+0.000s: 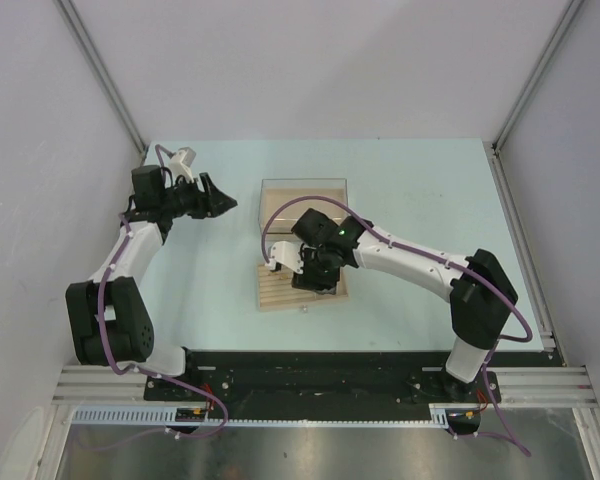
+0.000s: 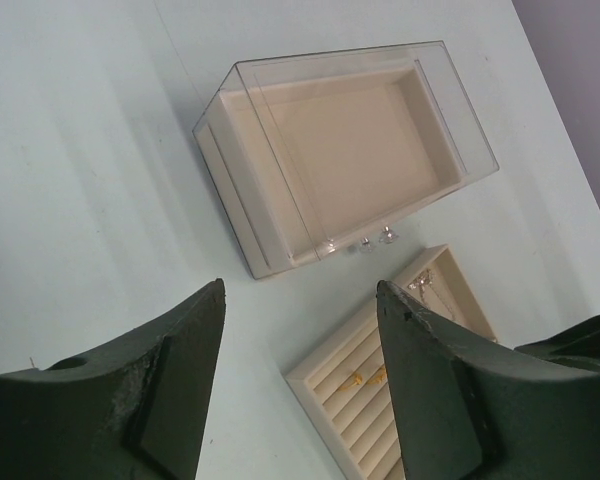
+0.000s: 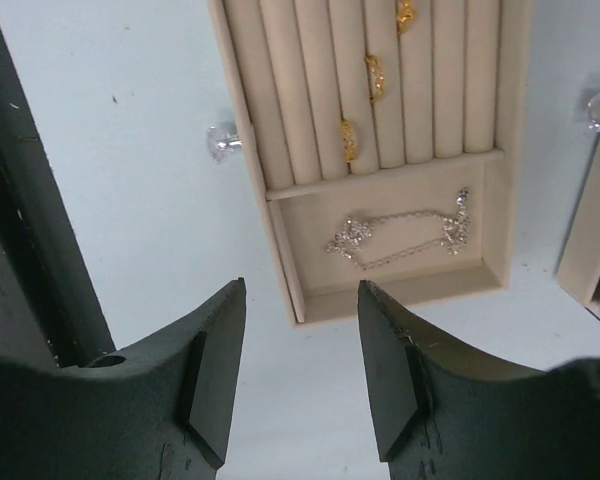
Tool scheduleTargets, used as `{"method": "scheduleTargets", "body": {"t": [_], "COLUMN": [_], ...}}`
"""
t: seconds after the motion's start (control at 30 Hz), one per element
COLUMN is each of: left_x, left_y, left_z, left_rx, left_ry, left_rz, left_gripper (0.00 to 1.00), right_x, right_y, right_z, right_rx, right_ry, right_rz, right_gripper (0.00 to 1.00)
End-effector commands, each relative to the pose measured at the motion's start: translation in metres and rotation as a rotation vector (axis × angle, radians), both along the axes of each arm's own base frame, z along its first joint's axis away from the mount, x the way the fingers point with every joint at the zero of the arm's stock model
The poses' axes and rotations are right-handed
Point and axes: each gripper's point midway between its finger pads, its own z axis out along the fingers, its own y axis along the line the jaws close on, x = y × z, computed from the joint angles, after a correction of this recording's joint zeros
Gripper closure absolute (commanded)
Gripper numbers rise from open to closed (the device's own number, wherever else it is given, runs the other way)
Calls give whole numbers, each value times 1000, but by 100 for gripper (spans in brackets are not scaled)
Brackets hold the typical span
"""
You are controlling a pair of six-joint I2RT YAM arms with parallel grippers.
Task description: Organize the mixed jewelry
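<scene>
As the beige slotted tray (image 3: pixel 410 298) lies under the black right gripper (image 3: pixel 300 300), left gripper (image 2: pixel 300 295) well off it, both have fingers (image 3: pixel 215 370) apart, empty. Closing too low could snag the thin silvery chain (image 3: pixel 400 240) at its end or small gold rings (image 3: pixel 350 140) in its slots.

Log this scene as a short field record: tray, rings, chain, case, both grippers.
tray: beige slotted tray, with a clear knob on its side
rings: three gold rings seated in the slots
chain: silvery chain lying in the tray's open end compartment
case: clear case beside the tray, beige lining, nothing seen inside
left gripper: open, empty, off to the side, aimed toward the case
right gripper: open, empty, above the tray's chain end
</scene>
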Motion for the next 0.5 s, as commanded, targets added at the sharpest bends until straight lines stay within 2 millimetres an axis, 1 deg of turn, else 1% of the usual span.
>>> {"method": "scheduleTargets", "body": {"t": [0.0,0.1,0.13,0.27,0.47], "left_x": [4,4,4,4,4], "left_y": [2,1,2,2,1], "left_z": [16,15,14,13,5], "left_rx": [4,4,5,8,5], "left_ry": [-44,-40,-38,-35,-19], "left_rz": [-17,-24,-22,-25,-32], "left_gripper": [32,32,32,32,32], "right_x": [-12,-14,-15,-16,-14], "right_y": [6,8,8,9,10], "right_z": [-8,-16,-22,-36,-53], "right_rx": [6,2,-8,-27,-49], "right_ry": [61,84,98,124,138], "right_rz": [42,53,56,66,69], "right_gripper": [46,47,47,48,48]}}
